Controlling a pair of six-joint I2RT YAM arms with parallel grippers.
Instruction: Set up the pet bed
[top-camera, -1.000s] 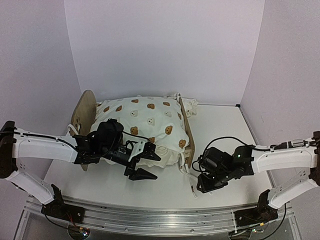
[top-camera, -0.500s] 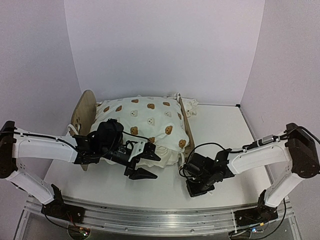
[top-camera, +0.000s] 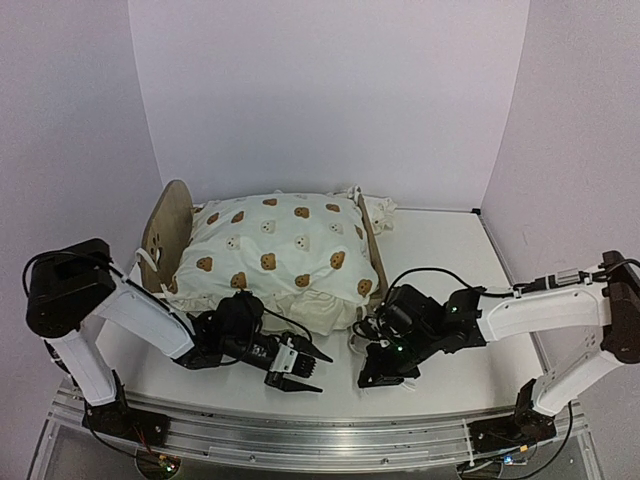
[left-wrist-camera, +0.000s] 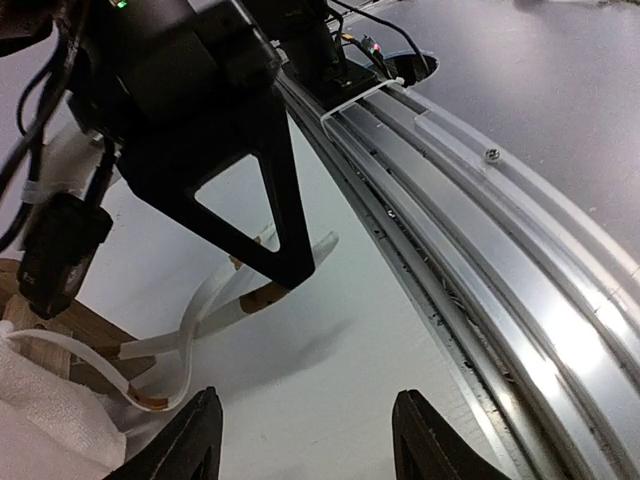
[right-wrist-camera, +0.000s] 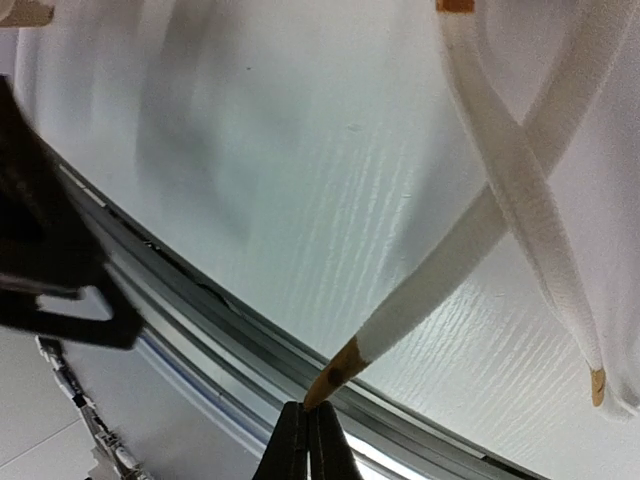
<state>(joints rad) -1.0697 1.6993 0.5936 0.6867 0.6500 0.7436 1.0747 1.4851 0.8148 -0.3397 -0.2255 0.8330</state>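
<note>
The pet bed's light-wood end boards (top-camera: 168, 225) flank the cream bear-print duvet (top-camera: 280, 250) piled on the frame. White tie strings (left-wrist-camera: 205, 305) with tan tips trail off its near right corner onto the table. My right gripper (top-camera: 375, 375) is shut on the tan tip of one tie string (right-wrist-camera: 335, 372); its jaws (right-wrist-camera: 307, 440) pinch the very end. A second string (right-wrist-camera: 520, 190) crosses over the held one. My left gripper (top-camera: 300, 372) is open and empty, low over the table in front of the bed, its fingers (left-wrist-camera: 190, 440) pointing at the right gripper (left-wrist-camera: 270, 200).
An aluminium rail (top-camera: 330, 425) runs along the table's near edge, close under both grippers; it also shows in the left wrist view (left-wrist-camera: 480, 230). White walls enclose the back and sides. A bare table surface (top-camera: 450, 250) lies to the right of the bed.
My left gripper has come off the duvet's front and dropped toward the near edge. My right gripper has moved left to the bed's near right corner and holds the string tip.
</note>
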